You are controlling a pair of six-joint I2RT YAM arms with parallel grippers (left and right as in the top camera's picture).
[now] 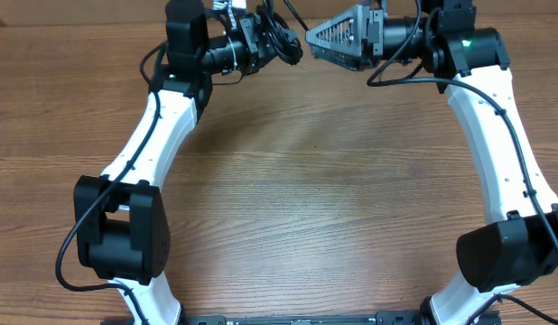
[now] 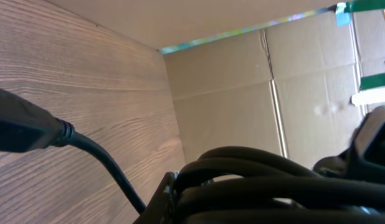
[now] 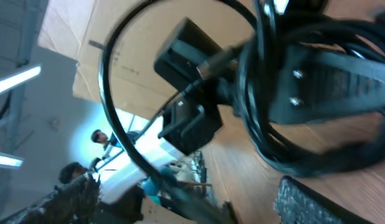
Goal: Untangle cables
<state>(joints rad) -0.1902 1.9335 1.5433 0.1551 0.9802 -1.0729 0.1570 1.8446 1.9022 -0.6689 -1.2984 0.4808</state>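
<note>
1. The left gripper (image 1: 264, 42) is pinched on a bundle of thin black plug-ended cables (image 1: 286, 45), held at the middle of the brown wood-grain table's (image 1: 288, 208) far edge;
2. the right gripper (image 1: 311, 41) points at the bundle, just beside it; its fingers are spread;
3. the loops overlap in one clump; I judge that no cable is freed, so all the separating is left.

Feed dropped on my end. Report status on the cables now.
Left gripper shut on the cables, at far table edge. Right gripper open, just beside the bundle, not gripping. Cables bundled, not separated. No obstruction seen between grippers.
</note>
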